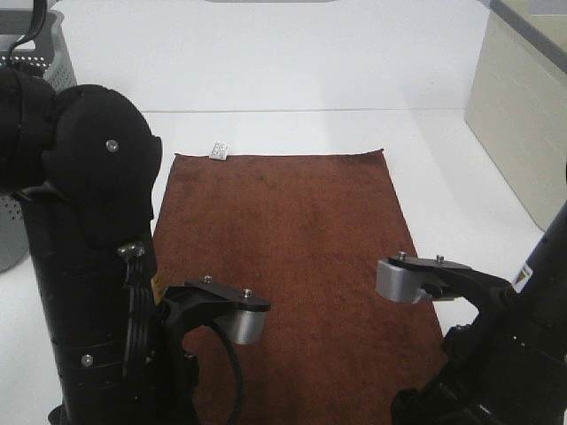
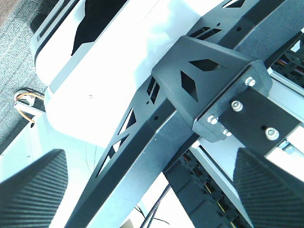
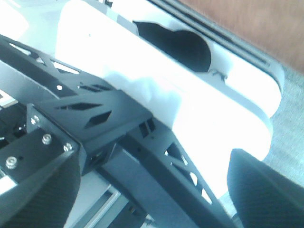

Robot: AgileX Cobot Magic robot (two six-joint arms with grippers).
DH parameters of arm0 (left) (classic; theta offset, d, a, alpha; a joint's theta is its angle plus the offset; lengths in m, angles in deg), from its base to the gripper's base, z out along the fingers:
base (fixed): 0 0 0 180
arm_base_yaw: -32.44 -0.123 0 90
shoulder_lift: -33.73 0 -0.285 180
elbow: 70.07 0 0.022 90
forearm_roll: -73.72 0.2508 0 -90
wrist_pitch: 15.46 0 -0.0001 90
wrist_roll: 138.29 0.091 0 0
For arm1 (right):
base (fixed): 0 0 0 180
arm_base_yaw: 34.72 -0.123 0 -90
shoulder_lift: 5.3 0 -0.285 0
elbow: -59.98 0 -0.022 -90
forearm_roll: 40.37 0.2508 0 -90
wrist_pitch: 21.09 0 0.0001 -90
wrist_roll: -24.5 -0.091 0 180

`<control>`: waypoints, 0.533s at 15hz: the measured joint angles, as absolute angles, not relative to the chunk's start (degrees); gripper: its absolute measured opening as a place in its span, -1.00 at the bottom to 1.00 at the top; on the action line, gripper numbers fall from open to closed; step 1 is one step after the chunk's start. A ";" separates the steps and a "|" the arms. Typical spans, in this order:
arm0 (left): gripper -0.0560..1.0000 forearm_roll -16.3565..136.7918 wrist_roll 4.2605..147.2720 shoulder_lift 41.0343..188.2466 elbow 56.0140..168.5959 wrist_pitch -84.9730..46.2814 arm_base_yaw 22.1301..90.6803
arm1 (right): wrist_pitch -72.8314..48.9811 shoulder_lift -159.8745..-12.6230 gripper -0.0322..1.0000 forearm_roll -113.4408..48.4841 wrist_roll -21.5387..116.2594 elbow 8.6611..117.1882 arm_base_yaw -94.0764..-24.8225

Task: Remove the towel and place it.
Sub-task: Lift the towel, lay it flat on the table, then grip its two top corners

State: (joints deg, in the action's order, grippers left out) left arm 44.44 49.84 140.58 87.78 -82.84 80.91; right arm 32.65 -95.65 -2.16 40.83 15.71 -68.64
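Note:
The towel (image 1: 283,257) is dark brown and lies spread flat on the white table (image 1: 310,71), its small white label (image 1: 219,150) at the far left corner. Both arms are drawn back at the near edge, the left arm (image 1: 89,266) beside the towel's near left side and the right arm (image 1: 496,345) over its near right corner. In the left wrist view my left gripper (image 2: 149,190) is open, fingers (image 2: 33,190) wide apart with nothing between them, over black frame parts. My right gripper (image 3: 149,194) is likewise open and empty, fingers (image 3: 266,190) far apart.
A grey perforated basket (image 1: 40,53) stands at the far left behind the left arm. A beige cabinet (image 1: 523,115) borders the table on the right. White table surface shows beyond the towel and on both sides of it.

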 joint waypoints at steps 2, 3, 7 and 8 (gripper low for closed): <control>0.75 44.44 49.84 140.58 89.78 -83.53 80.91 | 32.71 -95.70 0.63 -3.82 40.77 18.40 -68.64; 0.75 44.49 49.84 140.58 91.90 -84.22 80.91 | 32.71 -95.76 0.64 -5.19 40.48 20.18 -68.47; 0.75 49.25 49.67 140.58 100.27 -84.62 76.50 | 35.17 -95.82 0.64 -9.83 39.91 27.22 -56.26; 0.75 50.40 49.67 140.58 102.10 -84.68 73.69 | 36.20 -95.88 0.64 -10.12 40.88 30.09 -51.56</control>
